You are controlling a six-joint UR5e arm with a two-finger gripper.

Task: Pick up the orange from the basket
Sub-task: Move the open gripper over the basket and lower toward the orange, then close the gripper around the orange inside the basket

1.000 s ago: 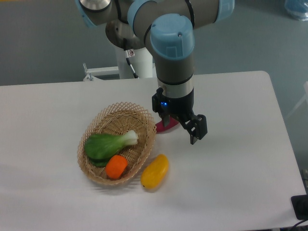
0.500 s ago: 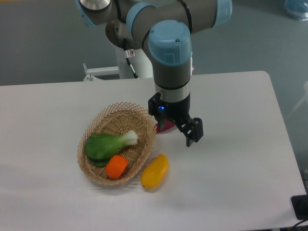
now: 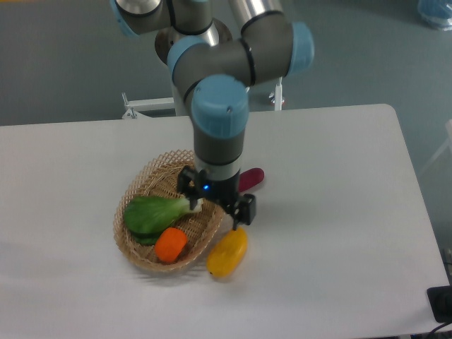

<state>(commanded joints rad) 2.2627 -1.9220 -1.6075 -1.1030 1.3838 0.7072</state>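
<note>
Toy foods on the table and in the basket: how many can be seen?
4. The orange and a green leafy vegetable lie in the basket; a yellow fruit lies on the table beside it; a dark red piece shows behind the arm. The arm may hide more.

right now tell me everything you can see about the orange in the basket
The orange is a small, roundish, bright orange piece with a glossy, plastic-looking surface. It sits in the near end of the woven basket, close to the rim, with its upper side against the leafy green vegetable. The yellow fruit lies outside the basket to its right. The gripper hangs above and to the right, fingers apart, not touching it.
</note>
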